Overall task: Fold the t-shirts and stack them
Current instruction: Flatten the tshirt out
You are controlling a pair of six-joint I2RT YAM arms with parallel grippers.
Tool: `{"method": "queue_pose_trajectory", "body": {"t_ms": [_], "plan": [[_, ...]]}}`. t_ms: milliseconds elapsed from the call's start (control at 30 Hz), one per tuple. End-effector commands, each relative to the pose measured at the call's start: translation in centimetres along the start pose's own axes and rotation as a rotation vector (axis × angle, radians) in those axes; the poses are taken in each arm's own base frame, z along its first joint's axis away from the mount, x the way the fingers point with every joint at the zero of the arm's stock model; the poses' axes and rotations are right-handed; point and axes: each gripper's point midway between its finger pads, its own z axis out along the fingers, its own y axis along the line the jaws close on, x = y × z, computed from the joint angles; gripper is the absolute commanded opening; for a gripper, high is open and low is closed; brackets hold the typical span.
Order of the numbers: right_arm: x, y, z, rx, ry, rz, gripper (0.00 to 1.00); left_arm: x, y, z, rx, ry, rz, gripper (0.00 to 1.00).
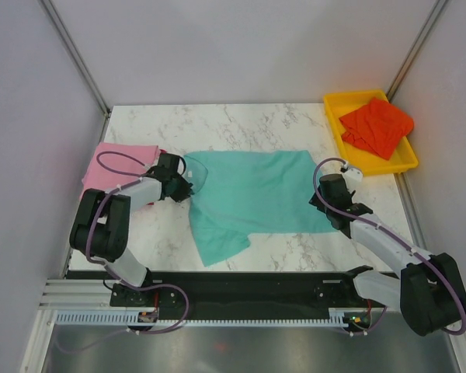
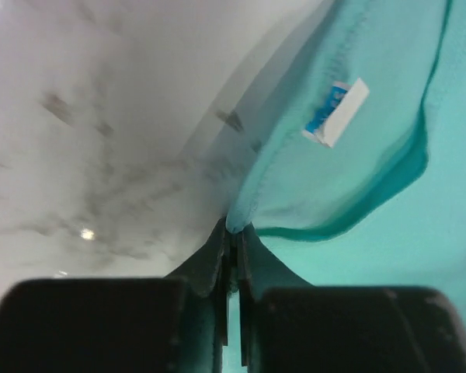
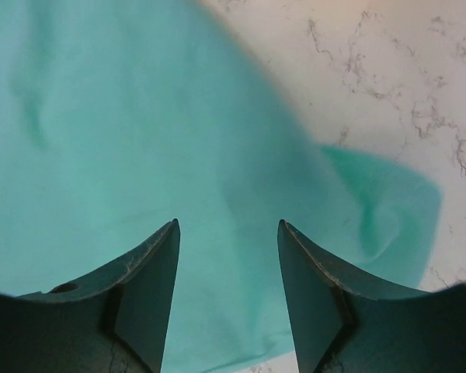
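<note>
The teal-turquoise t-shirt lies spread on the marble table, one sleeve toward the near edge. My left gripper is shut on its edge by the collar; in the left wrist view the fingertips pinch a teal fold below the white-blue label. My right gripper is open over the shirt's right edge; in the right wrist view it holds nothing, with teal cloth under it. A folded pink t-shirt lies at the left. An orange-red t-shirt lies crumpled in the tray. The crimson one is not clearly visible.
The yellow plastic tray stands at the back right corner. Grey walls enclose the table on three sides. Bare marble shows behind the teal shirt and at the near left.
</note>
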Motion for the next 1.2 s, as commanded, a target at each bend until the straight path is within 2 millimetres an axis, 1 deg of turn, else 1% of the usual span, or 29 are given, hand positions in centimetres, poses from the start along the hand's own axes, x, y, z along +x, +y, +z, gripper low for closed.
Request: {"method": "queue_pose_trajectory", "body": {"t_ms": [0,33,67,100,133,167,200,233,300,333,367,400,433,500,533,600,633,667,700,733,767,800,867,900,967,1000,1067,1167], "plan": [[-0.8,0.0,0.1,-0.009,-0.039,0.04,0.61,-4.6,1.2,-0.1,-0.08,-0.085,0.016,0.13],[-0.9,0.0,0.1,-0.009,-0.041,0.041,0.62,-5.1,0.8,-0.3,-0.08,-0.093,0.037,0.24],[-0.8,0.1,0.0,-0.016,-0.038,0.041,0.62,-5.6,0.0,-0.7,-0.068,-0.098,0.052,0.38],[-0.7,0.2,-0.1,-0.025,-0.035,0.036,0.63,-5.5,0.0,-1.2,-0.064,-0.091,0.063,0.64],[-0.9,0.3,-0.1,-0.034,-0.038,0.04,0.63,-5.5,-0.1,-1.5,-0.058,-0.093,0.058,0.69],[-0.7,0.4,-0.2,-0.038,-0.034,0.037,0.64,-4.9,0.5,-1.6,-0.064,-0.087,0.052,0.73],[-0.6,0.5,-0.2,-0.046,-0.029,0.039,0.64,-4.8,0.5,-1.9,-0.055,-0.09,0.047,0.75],[-0.6,0.5,-0.2,-0.049,-0.027,0.036,0.64,-4.9,0.2,-2.6,-0.032,-0.1,0.048,0.75],[-0.4,0.4,-0.4,-0.056,-0.022,0.03,0.64,-3.9,1.1,-3.1,-0.033,-0.085,0.048,0.73],[-0.3,0.2,-0.5,-0.052,-0.019,0.026,0.64,-4.0,0.8,-4.0,-0.007,-0.101,0.049,0.72],[-0.2,0.0,-0.6,-0.048,-0.022,0.023,0.64,-3.2,1.7,-4.0,-0.018,-0.088,0.045,0.72],[-0.6,-0.1,-0.9,-0.045,-0.037,0.026,0.64,-2.9,1.9,-4.4,-0.007,-0.085,0.038,0.71],[-0.5,-0.7,-1.0,-0.024,-0.039,0.021,0.64,-2.5,2.2,-4.7,-0.004,-0.08,0.037,0.7],[-0.7,-1.2,-1.7,-0.013,-0.047,0.031,0.65,-1.4,3.0,-5.4,0.006,-0.066,0.008,0.66],[-0.7,-1.6,-1.8,-0.002,-0.055,0.039,0.66,-0.5,3.8,-5.5,-0.014,-0.04,0.003,0.65],[-0.6,-2.4,-2.3,0.018,-0.057,0.046,0.66,0.4,3.8,-6.3,0.001,-0.018,0.013,0.64],[-0.6,-2.9,-2.4,0.038,-0.066,0.051,0.67,1.2,4.5,-6.5,-0.023,0.006,0.02,0.64],[-0.6,-3.1,-2.7,0.043,-0.072,0.081,0.66,1.6,4.6,-7.1,-0.026,0.013,0.018,0.64],[-0.1,-3.9,-2.8,0.074,-0.058,0.083,0.65,2.4,4.7,-7.4,-0.029,0.029,0.03,0.64],[-0.1,-4.1,-3.0,0.082,-0.056,0.097,0.64,2.9,4.8,-7.7,-0.037,0.035,0.033,0.64],[0.0,-4.5,-3.0,0.102,-0.055,0.104,0.62,3.5,5.9,-8.0,-0.086,0.045,0.024,0.63],[0.5,-5.0,-3.2,0.127,-0.038,0.12,0.57,3.9,5.9,-8.5,-0.088,0.045,0.034,0.63],[1.1,-5.0,-3.2,0.131,-0.008,0.119,0.57,4.6,6.8,-9.1,-0.127,0.062,0.048,0.63],[1.6,-5.4,-3.1,0.154,0.01,0.126,0.56,4.9,6.8,-9.6,-0.121,0.066,0.061,0.63],[2.1,-5.5,-3.0,0.164,0.028,0.131,0.56,5.0,7.1,-10.1,-0.12,0.063,0.064,0.63],[2.5,-5.6,-2.8,0.174,0.039,0.135,0.56,5.0,7.1,-10.7,-0.103,0.053,0.06,0.63],[3.0,-6.1,-2.4,0.201,0.058,0.135,0.56,5.5,7.6,-11.0,-0.093,0.061,0.044,0.63],[3.1,-6.8,-1.9,0.244,0.069,0.145,0.55,6.2,7.6,-12.1,-0.057,0.07,0.04,0.63]]}}
